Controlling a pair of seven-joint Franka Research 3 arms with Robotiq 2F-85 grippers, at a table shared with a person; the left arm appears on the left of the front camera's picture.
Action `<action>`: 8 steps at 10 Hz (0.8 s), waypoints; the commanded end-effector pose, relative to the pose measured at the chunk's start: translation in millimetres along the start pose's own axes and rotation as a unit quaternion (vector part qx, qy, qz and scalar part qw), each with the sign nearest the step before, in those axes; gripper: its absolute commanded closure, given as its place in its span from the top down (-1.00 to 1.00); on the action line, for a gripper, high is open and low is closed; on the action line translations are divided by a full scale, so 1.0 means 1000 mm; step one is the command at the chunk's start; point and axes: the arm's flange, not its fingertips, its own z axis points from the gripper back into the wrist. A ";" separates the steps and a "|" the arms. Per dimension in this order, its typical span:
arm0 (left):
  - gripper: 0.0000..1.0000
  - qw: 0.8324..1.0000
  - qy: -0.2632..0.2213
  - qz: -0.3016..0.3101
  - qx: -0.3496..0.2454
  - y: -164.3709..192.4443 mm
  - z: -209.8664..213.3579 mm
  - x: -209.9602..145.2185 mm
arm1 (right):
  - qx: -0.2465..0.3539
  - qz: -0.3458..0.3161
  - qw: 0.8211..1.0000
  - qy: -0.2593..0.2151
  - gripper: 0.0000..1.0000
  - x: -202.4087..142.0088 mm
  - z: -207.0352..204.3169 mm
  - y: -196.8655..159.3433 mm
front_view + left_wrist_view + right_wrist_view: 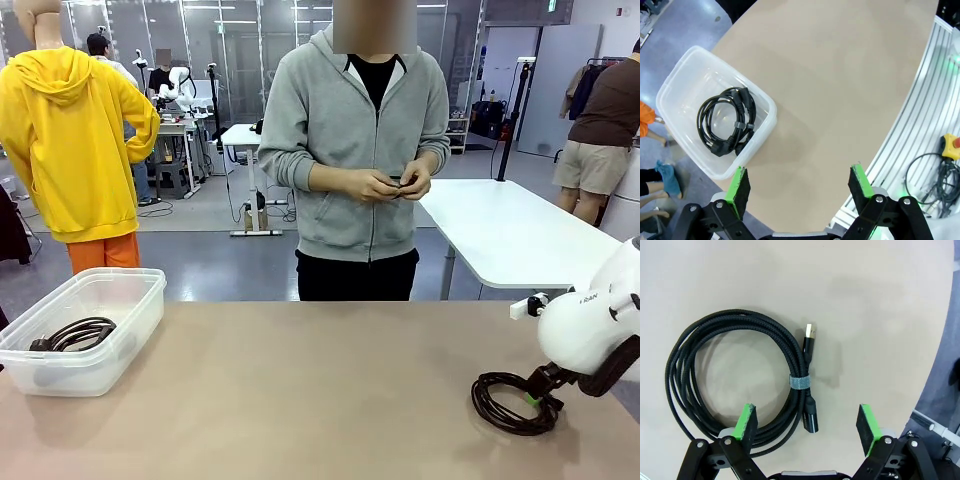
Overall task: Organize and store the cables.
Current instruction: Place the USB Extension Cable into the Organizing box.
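Right gripper [806,415]: jaws wide apart, nothing between the pads. It hangs low over a coiled cable [740,320] on the right of the table [320,400]. One green finger sits over the near strands; the grey strap [800,382] and the gold-tipped plug [810,333] lie in the gap between the fingers. Whether a pad touches the cord, I cannot tell.

Left gripper [799,175]: also spread and empty, held high above the table's left end, looking down at a clear bin [767,102].

A second coil [742,125] lies inside that bin, so one cable is stored and one is not yet picked.

Across the table, the person's hands [395,185] work at something small and dark — too small to identify.

Step in hand, by my reading: pre-grasp on the loose coil. The next move calls for settling the jaws around the strapped bundle so every loop comes up together, then a long carry leftward to the bin — well apart from here.
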 end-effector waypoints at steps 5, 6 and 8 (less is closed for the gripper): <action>1.00 1.000 0.004 0.006 0.003 0.000 -0.001 0.001 | -0.004 -0.024 1.000 0.016 0.79 0.027 -0.014 -0.004; 1.00 1.000 0.004 0.006 0.003 0.000 -0.001 0.001 | 0.001 -0.022 0.999 0.024 0.19 0.030 -0.014 -0.004; 1.00 1.000 0.004 0.006 0.003 0.000 -0.001 0.001 | 0.008 -0.019 0.999 0.033 -1.00 0.034 -0.016 -0.003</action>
